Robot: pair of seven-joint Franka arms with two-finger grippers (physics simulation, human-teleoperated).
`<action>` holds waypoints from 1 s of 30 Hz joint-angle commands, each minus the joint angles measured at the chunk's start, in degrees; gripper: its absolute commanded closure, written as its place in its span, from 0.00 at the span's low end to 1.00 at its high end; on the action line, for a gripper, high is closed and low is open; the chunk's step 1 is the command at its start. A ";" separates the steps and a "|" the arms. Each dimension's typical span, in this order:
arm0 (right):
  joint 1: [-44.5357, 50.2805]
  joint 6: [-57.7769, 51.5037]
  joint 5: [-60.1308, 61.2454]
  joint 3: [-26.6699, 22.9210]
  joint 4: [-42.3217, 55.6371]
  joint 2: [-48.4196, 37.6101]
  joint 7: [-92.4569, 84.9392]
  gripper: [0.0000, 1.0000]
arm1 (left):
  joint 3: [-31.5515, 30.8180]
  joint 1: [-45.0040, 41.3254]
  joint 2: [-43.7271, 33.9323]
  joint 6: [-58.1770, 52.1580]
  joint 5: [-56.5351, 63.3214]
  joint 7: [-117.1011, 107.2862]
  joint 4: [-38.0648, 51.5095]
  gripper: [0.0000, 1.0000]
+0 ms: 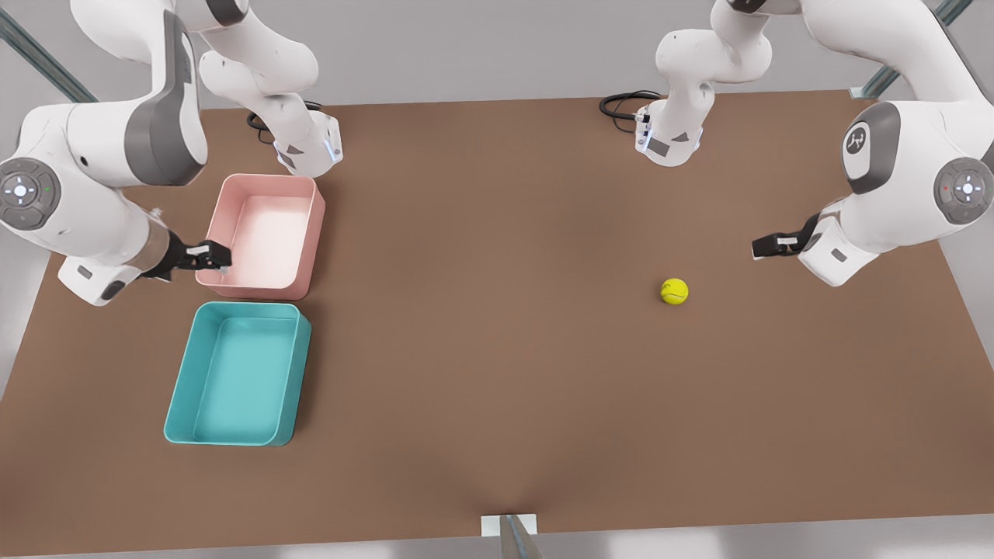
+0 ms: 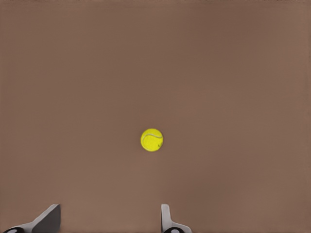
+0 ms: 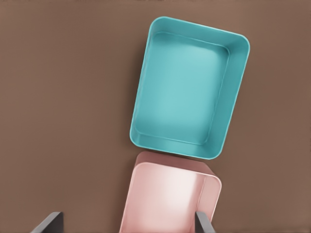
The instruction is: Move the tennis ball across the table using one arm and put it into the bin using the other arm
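Yellow-green, the tennis ball (image 1: pixel 674 291) rests on the table (image 1: pixel 497 373) near my left gripper (image 1: pixel 765 247), fingers spread wide in its wrist view. My right gripper (image 1: pixel 211 255), likewise wide, hovers at the pink tub (image 1: pixel 266 235); the teal bin (image 3: pixel 190 88) looks empty.

The pink tub (image 3: pixel 170 199) runs off the right wrist view's edge — its far end is cut away. In the front view, at 9 o'clock, the right gripper (image 1: pixel 211 256) covers part of its rim.

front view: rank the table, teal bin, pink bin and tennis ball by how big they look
1. table
2. teal bin, looks larger than the pink, though nearer the camera, so unsure
3. pink bin
4. tennis ball
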 commanded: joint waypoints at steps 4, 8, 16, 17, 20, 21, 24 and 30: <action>0.00 1.22 -0.23 -0.64 -1.46 -0.69 7.89 0.00 | 0.01 -0.26 -0.01 1.14 -0.86 11.80 -1.38 0.39; 0.61 2.10 -4.54 -1.17 -2.69 3.44 7.28 0.00 | -0.25 -2.11 0.69 17.65 0.29 34.82 -16.05 0.79; -1.75 7.20 2.57 -1.17 -3.57 3.09 4.47 0.00 | -4.83 2.28 6.49 33.13 -1.30 85.90 -30.82 0.79; -2.55 7.46 2.76 -1.17 -4.62 2.04 3.94 0.00 | -3.86 3.51 7.90 34.44 -1.30 94.78 -31.88 0.79; -4.22 7.81 3.02 -1.25 -5.32 1.60 0.51 0.00 | -3.59 4.92 8.69 45.52 2.66 97.36 -38.12 0.79; -4.22 7.90 2.93 -1.25 -5.41 1.42 0.51 0.00 | -3.59 5.54 9.39 46.58 2.92 97.35 -38.47 0.79; -4.31 7.99 3.02 -1.25 -5.32 1.60 0.51 0.00 | -3.59 6.15 9.75 49.30 6.53 101.82 -39.79 0.79; -4.31 8.34 3.02 -1.25 -5.15 1.77 0.51 0.00 | -3.68 5.54 10.36 50.97 6.44 101.40 -41.46 0.79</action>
